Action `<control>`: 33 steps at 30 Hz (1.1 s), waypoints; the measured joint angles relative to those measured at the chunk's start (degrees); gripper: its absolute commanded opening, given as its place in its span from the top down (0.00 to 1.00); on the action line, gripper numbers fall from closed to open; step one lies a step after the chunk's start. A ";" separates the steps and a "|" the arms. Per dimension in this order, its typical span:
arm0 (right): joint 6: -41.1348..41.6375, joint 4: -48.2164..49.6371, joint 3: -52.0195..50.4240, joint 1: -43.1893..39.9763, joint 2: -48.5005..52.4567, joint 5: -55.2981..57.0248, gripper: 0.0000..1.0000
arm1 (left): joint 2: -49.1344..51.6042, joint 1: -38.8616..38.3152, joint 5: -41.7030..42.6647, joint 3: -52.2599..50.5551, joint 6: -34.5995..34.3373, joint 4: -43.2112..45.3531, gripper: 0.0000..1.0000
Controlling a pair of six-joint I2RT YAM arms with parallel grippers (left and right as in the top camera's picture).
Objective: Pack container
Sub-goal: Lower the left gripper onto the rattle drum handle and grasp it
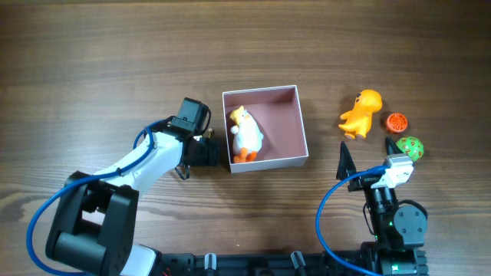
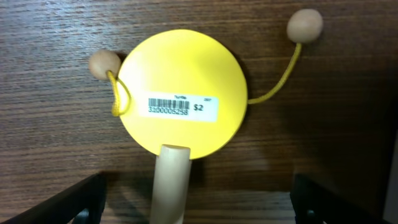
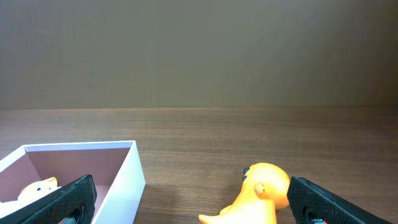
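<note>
The container point(image 1: 302, 126), a square white box with a pink-brown inside, sits mid-table and holds a white duck toy point(image 1: 245, 135). My left gripper point(image 1: 201, 150) is just left of the box, open, low over a yellow disc rattle point(image 2: 183, 99) with a barcode sticker, two bead strings and a wooden handle point(image 2: 171, 183) that lies between the fingers point(image 2: 196, 190). The rattle is mostly hidden in the overhead view. My right gripper point(image 1: 368, 153) is open and empty, with an orange dinosaur point(image 1: 362, 113) ahead of it. The right wrist view shows the box wall point(image 3: 127, 177), the dinosaur point(image 3: 261, 193) and the open fingers point(image 3: 193, 205).
A small orange-red ball point(image 1: 397, 121) and a green patterned ball point(image 1: 410, 147) lie right of the dinosaur, close to my right gripper's right finger. The table is dark wood.
</note>
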 measured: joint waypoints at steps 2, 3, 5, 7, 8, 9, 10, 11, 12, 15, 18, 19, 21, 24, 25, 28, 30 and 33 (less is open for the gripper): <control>0.00 0.00 0.00 0.00 0.00 0.02 0.00 | 0.11 0.00 -0.44 -0.02 0.28 0.09 0.25; 0.00 0.00 0.00 0.00 0.00 0.02 0.00 | 0.11 0.00 -0.46 0.00 0.44 0.07 0.31; 0.00 0.00 0.00 0.00 0.00 0.02 0.00 | 0.13 0.00 -0.63 -0.02 0.17 0.07 0.45; 0.00 0.00 0.00 0.00 0.00 0.02 0.00 | 0.13 0.00 -0.61 -0.02 0.63 0.00 0.55; 0.00 0.00 0.00 0.00 0.00 0.02 0.00 | 0.13 0.00 -0.61 -0.02 0.57 -0.02 0.55; 0.00 0.02 0.00 0.00 0.00 0.00 0.00 | 0.15 0.00 -0.61 -0.02 0.55 -0.02 0.57; 0.00 0.00 0.00 0.00 0.00 0.02 0.00 | 0.15 0.00 -0.63 -0.02 0.37 -0.04 0.59; 0.00 0.02 0.00 0.00 0.00 0.02 0.00 | 0.15 0.00 -0.61 -0.02 0.37 -0.17 0.64; 0.00 0.00 0.00 0.00 0.00 0.02 0.00 | 0.15 0.00 -0.61 0.00 0.37 -0.26 0.70; 0.00 0.00 0.00 0.00 0.00 0.00 0.00 | 0.15 0.00 -0.48 0.02 0.28 -0.66 0.76; 0.00 0.00 0.00 0.00 0.00 0.02 0.00 | 0.11 0.00 -0.50 0.04 0.35 -1.09 0.77; 0.00 0.00 0.00 0.00 0.00 0.00 0.00 | 0.09 0.00 -0.50 0.04 0.35 -1.11 0.78; 0.00 0.00 0.00 0.00 0.00 0.02 0.00 | -0.37 0.00 -0.50 -0.02 0.35 -1.88 0.79; 0.00 0.00 0.00 0.00 0.00 0.02 0.00 | -3.13 0.00 -0.50 -0.20 0.37 -2.25 0.83; 0.00 0.00 0.00 0.00 0.00 0.02 0.00 | -4.55 0.00 -0.48 -0.22 0.37 -2.43 0.84; 0.00 0.00 0.00 0.00 0.00 0.00 0.00 | -10.19 0.00 -0.50 -0.24 0.35 -2.78 0.79; 0.00 0.00 0.00 0.00 0.00 0.00 0.00 | -13.81 0.00 -0.50 -0.24 0.35 -2.80 0.71; 0.00 0.00 0.00 0.00 0.00 0.00 0.00 | -18.78 0.00 -0.50 -0.24 0.04 -3.34 0.51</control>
